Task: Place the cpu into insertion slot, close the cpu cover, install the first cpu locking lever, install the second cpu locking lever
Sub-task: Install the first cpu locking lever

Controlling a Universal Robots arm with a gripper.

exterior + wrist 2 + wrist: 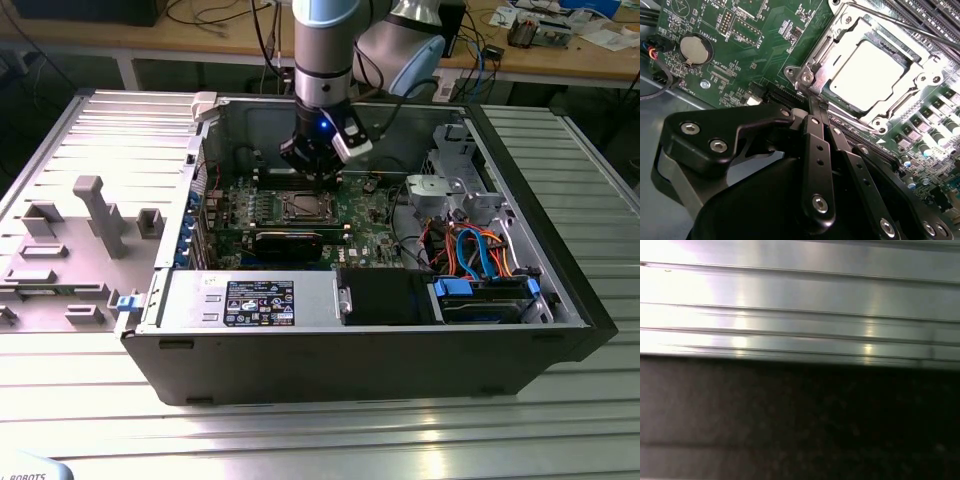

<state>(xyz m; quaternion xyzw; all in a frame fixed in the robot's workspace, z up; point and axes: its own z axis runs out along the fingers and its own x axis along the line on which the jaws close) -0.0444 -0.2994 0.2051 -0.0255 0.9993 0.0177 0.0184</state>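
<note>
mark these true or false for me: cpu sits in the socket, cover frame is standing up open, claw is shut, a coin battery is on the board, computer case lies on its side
1. The cpu sits in the insertion slot. True.
2. The cpu cover stands up open. False: it lies flat around the cpu.
3. The claw is shut. True, with its tips at the socket's corner.
4. A coin battery is on the motherboard. True.
5. The computer case stands upright with its side panel on. False: it lies on its side, open.

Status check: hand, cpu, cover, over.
Hand shut, tips at the cover's corner. Cpu seated in the slot, cover down over it. Nothing in the way.
</note>
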